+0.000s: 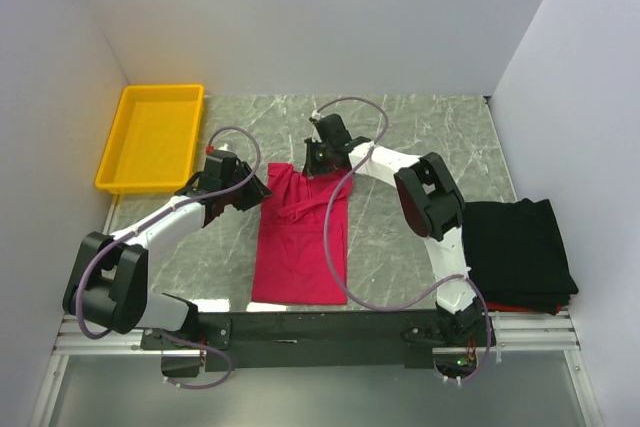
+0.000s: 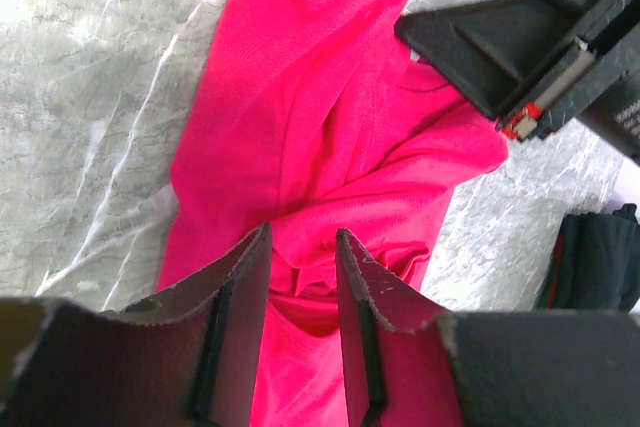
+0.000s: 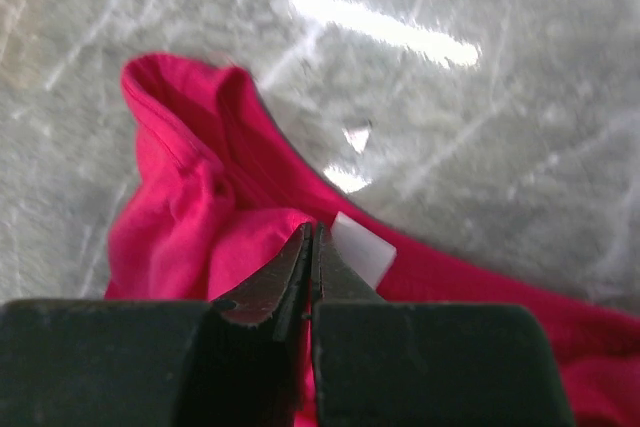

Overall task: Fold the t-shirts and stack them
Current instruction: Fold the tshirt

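Marble table; left end effector apart, right end effector closed at pink t-shirt, pinch hidden.

Open marble table: one bare strip ran along the far edge from the yellow tray in the far-left corner to the right wall, and another lay at near left between the left arm and the crimson-pink t-shirt. Obstructions at centre: the left gripper, jaws apart, stood just beside the shirt's far-left corner. The right gripper was closed on its far edge, the right arm slanted across the gap toward the black t-shirt, and a cable looped over the crimson cloth.
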